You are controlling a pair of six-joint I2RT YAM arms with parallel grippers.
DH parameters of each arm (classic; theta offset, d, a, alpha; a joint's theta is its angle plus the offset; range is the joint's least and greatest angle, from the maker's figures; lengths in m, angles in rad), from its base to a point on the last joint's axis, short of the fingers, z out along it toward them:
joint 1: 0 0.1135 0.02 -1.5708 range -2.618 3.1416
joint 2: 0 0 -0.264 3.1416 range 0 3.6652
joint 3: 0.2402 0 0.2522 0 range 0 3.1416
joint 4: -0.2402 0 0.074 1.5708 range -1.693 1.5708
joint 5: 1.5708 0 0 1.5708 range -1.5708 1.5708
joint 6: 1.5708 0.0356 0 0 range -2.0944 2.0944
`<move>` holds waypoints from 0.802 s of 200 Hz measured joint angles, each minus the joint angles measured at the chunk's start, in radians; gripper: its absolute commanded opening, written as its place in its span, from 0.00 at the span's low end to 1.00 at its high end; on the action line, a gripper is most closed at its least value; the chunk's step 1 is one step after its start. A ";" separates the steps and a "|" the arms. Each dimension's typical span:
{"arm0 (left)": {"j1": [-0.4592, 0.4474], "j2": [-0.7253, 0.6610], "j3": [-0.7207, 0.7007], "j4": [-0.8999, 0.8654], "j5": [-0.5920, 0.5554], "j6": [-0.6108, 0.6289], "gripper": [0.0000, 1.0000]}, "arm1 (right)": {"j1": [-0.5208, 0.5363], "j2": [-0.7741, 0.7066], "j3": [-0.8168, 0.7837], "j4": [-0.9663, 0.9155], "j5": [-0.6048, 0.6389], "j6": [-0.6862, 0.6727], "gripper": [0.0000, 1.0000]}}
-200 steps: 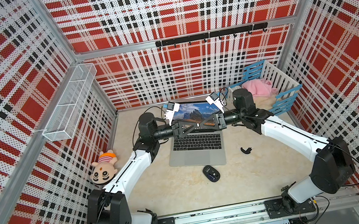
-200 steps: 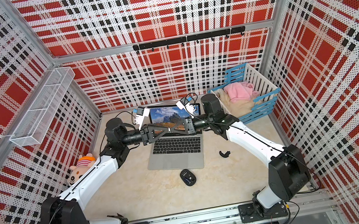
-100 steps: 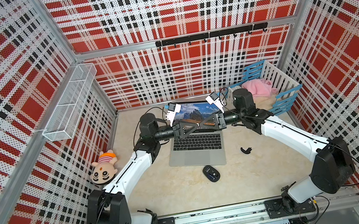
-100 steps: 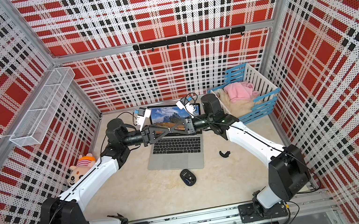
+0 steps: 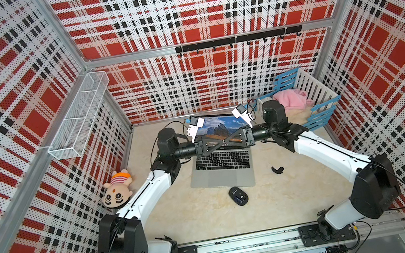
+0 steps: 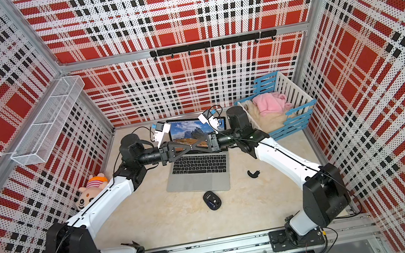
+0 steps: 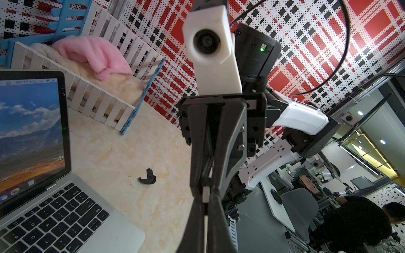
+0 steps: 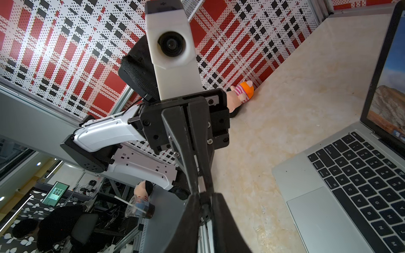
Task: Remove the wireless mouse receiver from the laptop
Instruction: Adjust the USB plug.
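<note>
The laptop (image 5: 222, 176) stands open on the table, showing a mountain picture. Above its keyboard my two grippers meet tip to tip in both top views. My left gripper (image 7: 205, 200) is shut on the silver plug end of the wireless mouse receiver (image 7: 205, 194). My right gripper (image 8: 203, 197) faces it. The receiver's black nub (image 8: 205, 207) sits between the right fingers, with a sliver of gap beside it, so those jaws stand slightly open. The receiver is out of the laptop and too small to make out in the top views.
A black mouse (image 5: 238, 195) lies in front of the laptop and a curved black cover piece (image 5: 277, 169) to its right. A doll (image 5: 117, 187) lies by the left wall. A slatted crate (image 5: 312, 92) with pink cloth stands at the back right. A wire basket (image 5: 78, 123) hangs on the left wall.
My left gripper has closed onto the receiver's plug end. The right gripper's jaws have eased slightly apart. Both arms have stayed in place above the keyboard.
</note>
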 measured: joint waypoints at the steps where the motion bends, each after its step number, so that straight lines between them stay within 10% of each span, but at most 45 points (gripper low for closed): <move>1: 0.000 0.000 0.000 0.000 0.000 0.000 0.00 | 0.000 0.000 0.000 0.000 0.000 0.000 0.21; 116: 0.014 0.000 0.000 -0.001 0.017 -0.002 0.00 | 0.003 0.000 0.000 0.009 -0.001 -0.002 0.00; 139: 0.016 0.000 -0.001 0.000 0.014 0.003 0.32 | 0.003 0.000 0.000 0.006 0.001 -0.002 0.00; 160: 0.032 -0.003 -0.016 0.004 -0.007 0.003 0.40 | 0.003 -0.001 0.003 -0.040 0.028 -0.034 0.00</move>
